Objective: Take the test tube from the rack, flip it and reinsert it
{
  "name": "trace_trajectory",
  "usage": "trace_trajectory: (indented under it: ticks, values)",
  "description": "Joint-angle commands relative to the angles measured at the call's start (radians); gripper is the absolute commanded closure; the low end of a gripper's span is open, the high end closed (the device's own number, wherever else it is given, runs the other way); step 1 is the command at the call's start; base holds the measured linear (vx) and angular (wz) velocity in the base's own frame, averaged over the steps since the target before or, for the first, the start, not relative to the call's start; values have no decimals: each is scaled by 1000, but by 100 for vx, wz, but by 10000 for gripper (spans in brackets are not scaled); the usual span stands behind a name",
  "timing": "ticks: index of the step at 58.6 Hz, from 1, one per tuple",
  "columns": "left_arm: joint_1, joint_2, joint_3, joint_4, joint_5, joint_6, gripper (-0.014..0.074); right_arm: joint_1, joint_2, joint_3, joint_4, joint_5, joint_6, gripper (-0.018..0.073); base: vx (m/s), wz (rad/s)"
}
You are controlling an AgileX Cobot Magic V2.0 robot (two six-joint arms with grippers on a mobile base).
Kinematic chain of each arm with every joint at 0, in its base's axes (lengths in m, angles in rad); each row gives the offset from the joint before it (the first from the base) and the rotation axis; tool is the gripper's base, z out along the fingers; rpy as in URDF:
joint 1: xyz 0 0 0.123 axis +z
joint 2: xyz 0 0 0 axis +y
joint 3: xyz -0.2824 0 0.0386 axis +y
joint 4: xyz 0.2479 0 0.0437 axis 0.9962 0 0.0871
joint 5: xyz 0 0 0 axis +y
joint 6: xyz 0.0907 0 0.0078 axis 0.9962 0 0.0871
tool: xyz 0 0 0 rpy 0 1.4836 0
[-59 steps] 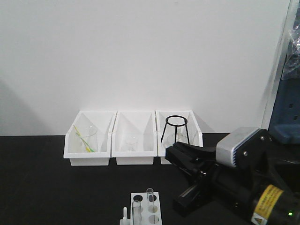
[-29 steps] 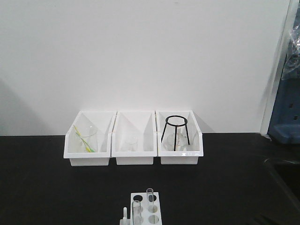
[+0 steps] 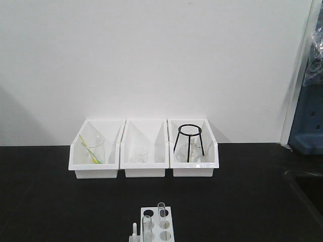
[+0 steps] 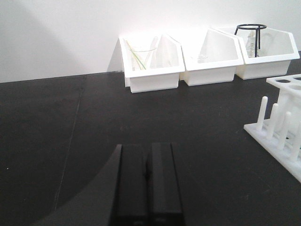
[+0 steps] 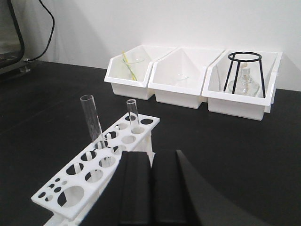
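Observation:
The white rack [image 5: 101, 162] stands on the black table, also at the bottom edge of the front view [image 3: 157, 224] and at the right edge of the left wrist view [image 4: 282, 127]. Two clear test tubes stand upright in it: a nearer one [image 5: 92, 120] and a farther one [image 5: 133, 114]; both show in the front view [image 3: 147, 227] [image 3: 161, 209]. My right gripper [image 5: 151, 162] is shut and empty, just right of the rack. My left gripper [image 4: 146, 155] is shut and empty, low over the table, well left of the rack's pegs.
Three white bins stand in a row at the back by the wall: the left one [image 3: 96, 148] holds a beaker with a yellow-green stick, the middle one [image 3: 145, 148] a small glass, the right one [image 3: 194, 148] a black wire stand and a flask.
The right arm, which filled the lower right of the front view a second ago, has drawn out of that view. The rack and tubes have not moved.

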Motion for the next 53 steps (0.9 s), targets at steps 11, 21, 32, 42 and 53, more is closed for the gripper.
trace_trajectory:
  ticks: [11,21,32,42,53]
  values:
    - [0,-7,-4,-5,-80,-9,602,-206,-179,74,381,-14,-383,570,0,0]
    - [0,-7,-4,-5,-80,-9,602,-401,-364,189,390,-14,-450,570,0,0]
    - [0,-7,-4,-5,-80,-9,602,-454,-558,239,386,25,-450,570,0,0]
    - [0,-8,-4,-5,-80,-9,602,-453,-554,239,386,31,-450,570,0,0]
    - [0,-8,-4,-5,-80,-9,602,-453,-554,239,386,32,-450,570,0,0]
